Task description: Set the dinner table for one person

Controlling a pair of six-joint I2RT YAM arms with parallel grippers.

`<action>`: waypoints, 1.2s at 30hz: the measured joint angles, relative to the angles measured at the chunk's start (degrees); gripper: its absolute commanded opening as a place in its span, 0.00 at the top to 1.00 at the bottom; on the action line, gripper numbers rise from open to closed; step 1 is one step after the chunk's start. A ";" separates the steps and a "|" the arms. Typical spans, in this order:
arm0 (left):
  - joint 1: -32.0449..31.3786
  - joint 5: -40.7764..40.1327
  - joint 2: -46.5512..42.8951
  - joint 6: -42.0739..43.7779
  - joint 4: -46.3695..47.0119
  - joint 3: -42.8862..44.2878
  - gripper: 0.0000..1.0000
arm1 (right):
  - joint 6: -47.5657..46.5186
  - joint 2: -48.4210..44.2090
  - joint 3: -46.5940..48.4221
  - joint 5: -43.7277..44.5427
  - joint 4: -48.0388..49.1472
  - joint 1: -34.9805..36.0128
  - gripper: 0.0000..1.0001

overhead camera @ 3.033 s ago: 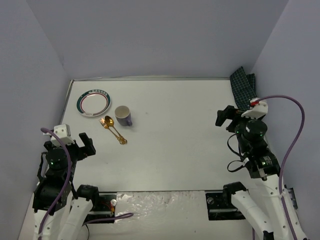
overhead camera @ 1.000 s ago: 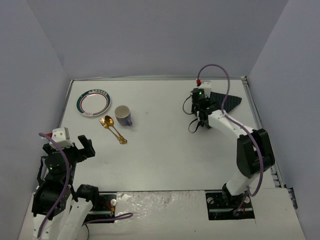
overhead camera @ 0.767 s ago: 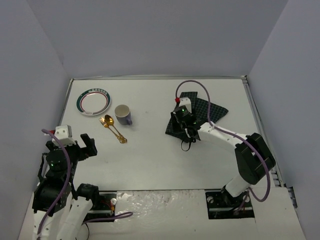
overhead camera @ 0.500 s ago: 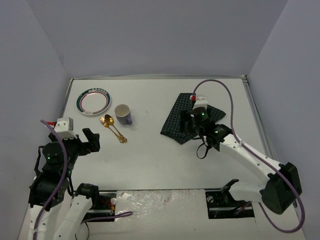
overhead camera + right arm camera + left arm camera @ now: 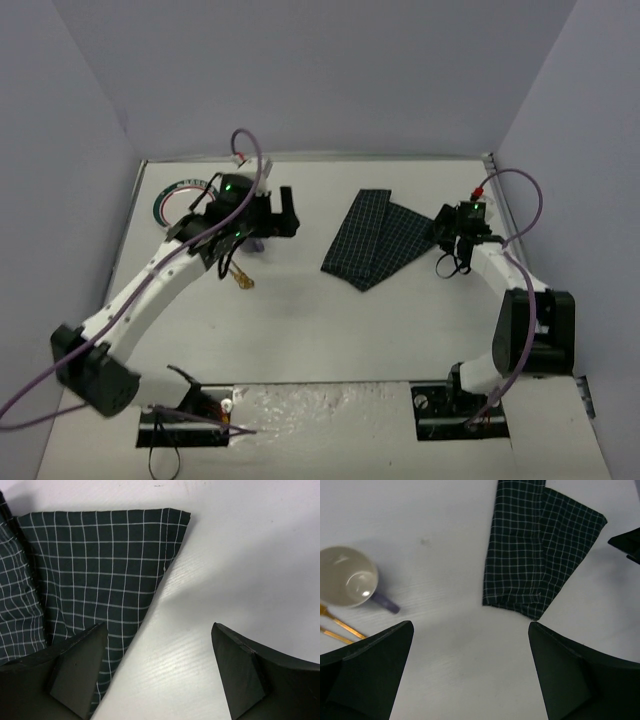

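Note:
The white dinner table holds a dark green checked cloth, lying folded and flat right of centre. A purple cup stands upright with a gold fork and spoon beside it; the left arm mostly hides the cup in the top view. A green-rimmed plate sits at the far left, partly behind the arm. My left gripper is open and empty above bare table between cup and cloth. My right gripper is open and empty at the cloth's right edge.
Grey walls close in the table on the left, far and right sides. The left arm stretches diagonally over the left half. In the left wrist view the right gripper's black tip shows just right of the cloth.
The right gripper let go of the cloth and drew back to its right edge. The left arm swung out from its rest pose to above the cup. The cloth has moved in from the far right corner.

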 measured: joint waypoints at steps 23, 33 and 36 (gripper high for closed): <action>-21.84 -20.01 58.60 4.99 8.38 40.88 0.06 | -0.15 14.59 1.81 -8.20 11.32 -2.58 0.21; -22.24 -23.77 67.28 6.77 6.62 46.64 0.20 | -1.03 15.79 1.83 -9.91 13.00 -2.64 0.24; -22.22 -24.68 68.39 7.05 6.54 47.13 0.26 | -1.07 16.31 1.87 -10.24 13.89 -2.65 0.26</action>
